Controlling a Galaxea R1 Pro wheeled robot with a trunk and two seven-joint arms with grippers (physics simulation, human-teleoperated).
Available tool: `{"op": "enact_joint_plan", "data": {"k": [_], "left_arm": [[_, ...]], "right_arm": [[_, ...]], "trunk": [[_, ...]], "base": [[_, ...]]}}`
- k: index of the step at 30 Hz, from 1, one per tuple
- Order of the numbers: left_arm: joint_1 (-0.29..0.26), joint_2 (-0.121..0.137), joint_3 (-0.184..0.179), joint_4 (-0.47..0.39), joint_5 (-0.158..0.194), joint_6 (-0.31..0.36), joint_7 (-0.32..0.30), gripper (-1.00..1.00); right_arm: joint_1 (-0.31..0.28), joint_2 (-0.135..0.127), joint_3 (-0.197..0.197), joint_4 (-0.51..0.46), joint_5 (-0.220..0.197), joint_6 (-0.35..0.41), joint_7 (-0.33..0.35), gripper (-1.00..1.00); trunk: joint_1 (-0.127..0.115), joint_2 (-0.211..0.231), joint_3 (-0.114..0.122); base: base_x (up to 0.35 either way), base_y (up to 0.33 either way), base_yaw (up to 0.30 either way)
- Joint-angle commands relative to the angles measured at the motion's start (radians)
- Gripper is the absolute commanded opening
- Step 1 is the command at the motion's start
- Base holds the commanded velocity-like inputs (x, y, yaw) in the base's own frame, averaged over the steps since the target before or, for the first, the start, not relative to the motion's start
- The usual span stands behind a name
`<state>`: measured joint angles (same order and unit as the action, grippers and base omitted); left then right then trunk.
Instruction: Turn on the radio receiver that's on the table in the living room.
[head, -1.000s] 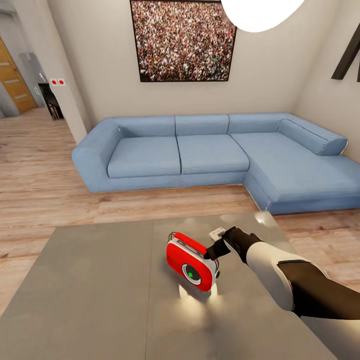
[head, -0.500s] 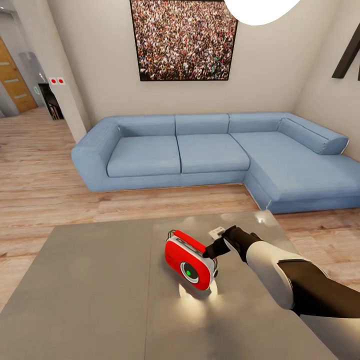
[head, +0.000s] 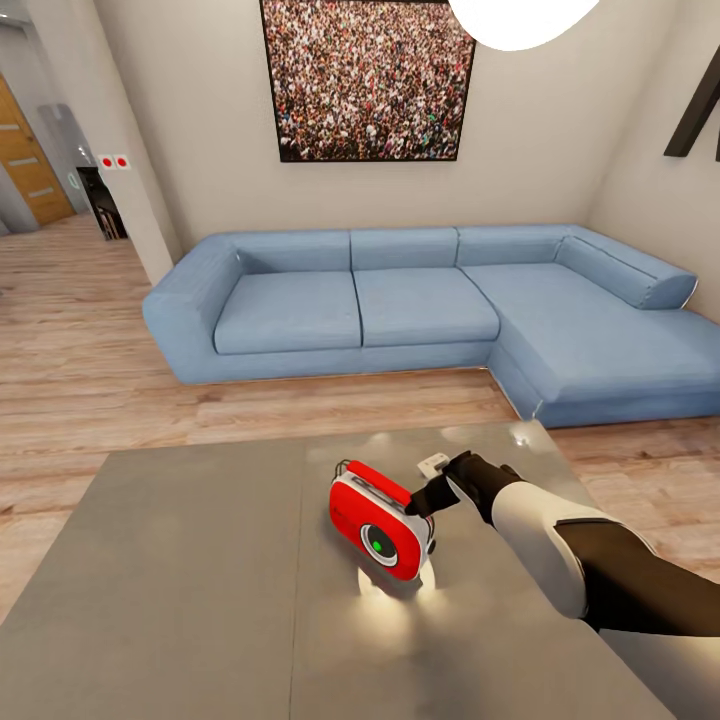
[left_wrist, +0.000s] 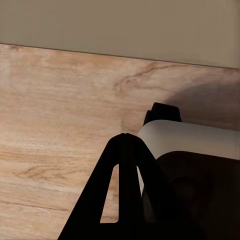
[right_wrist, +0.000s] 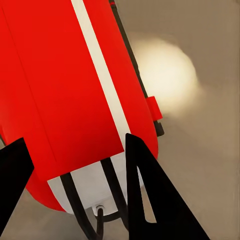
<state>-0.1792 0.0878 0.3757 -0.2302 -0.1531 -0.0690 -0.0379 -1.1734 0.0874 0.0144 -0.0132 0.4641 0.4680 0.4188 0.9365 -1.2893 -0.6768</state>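
The red radio receiver (head: 377, 520) with white trim stands tilted on the glossy grey table (head: 180, 580), its round dial showing a green dot. My right gripper (head: 421, 497) reaches in from the right and touches the radio's upper right side. In the right wrist view the gripper (right_wrist: 75, 140) is open, its black fingers (right_wrist: 150, 200) spread over the radio's red body (right_wrist: 65, 85) and wire handle. In the left wrist view my left gripper (left_wrist: 124, 137) is shut on nothing, hanging over the wood floor (left_wrist: 60, 100).
Beyond the table lies light wood floor (head: 80, 360), then the blue L-shaped sofa (head: 420, 300) against the wall under the crowd picture (head: 365, 80). A white pendant lamp (head: 520, 20) hangs above, and its glare (head: 385, 600) shows on the tabletop.
The radio has shifted slightly to the left under the right gripper's touch; the head view moved a little. Over the last half second nothing has moved.
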Motion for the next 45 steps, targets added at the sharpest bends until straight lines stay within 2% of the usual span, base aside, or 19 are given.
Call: {"op": "enact_joint_plan", "data": {"k": [1, 5, 11, 22, 23, 45], "left_arm": [[0.000, 0.000, 0.000, 0.000, 0.000, 0.000, 0.000, -1.00], [0.000, 0.001, 0.000, 0.000, 0.000, 0.000, 0.000, -1.00], [0.000, 0.000, 0.000, 0.000, 0.000, 0.000, 0.001, -1.00], [0.000, 0.000, 0.000, 0.000, 0.000, 0.000, 0.000, -1.00], [0.000, 0.000, 0.000, 0.000, 0.000, 0.000, 0.001, -1.00], [0.000, 0.001, -0.009, -0.005, -0.002, 0.001, 0.000, -1.00]], "right_arm": [[0.006, 0.000, 0.009, 0.006, 0.007, -0.002, -0.002, -1.00], [0.006, 0.000, 0.009, 0.011, 0.007, -0.002, -0.003, -1.00], [0.006, 0.001, 0.009, 0.012, 0.007, -0.002, -0.003, -1.00], [0.006, 0.001, 0.009, 0.028, 0.008, -0.010, -0.004, -1.00], [0.006, 0.001, 0.009, 0.029, 0.008, -0.011, -0.004, 1.00], [0.006, 0.001, 0.009, 0.031, 0.008, -0.012, -0.005, 1.00]], "trunk": [[0.000, 0.000, 0.000], [0.000, 0.000, 0.000], [0.023, -0.042, -0.019], [0.023, -0.042, -0.019], [0.023, -0.042, -0.019], [0.023, -0.042, -0.019]], "base": [[0.000, 0.000, 0.000], [0.000, 0.000, 0.000], [0.000, 0.000, 0.000], [0.000, 0.000, 0.000], [0.000, 0.000, 0.000], [0.000, 0.000, 0.000]]}}
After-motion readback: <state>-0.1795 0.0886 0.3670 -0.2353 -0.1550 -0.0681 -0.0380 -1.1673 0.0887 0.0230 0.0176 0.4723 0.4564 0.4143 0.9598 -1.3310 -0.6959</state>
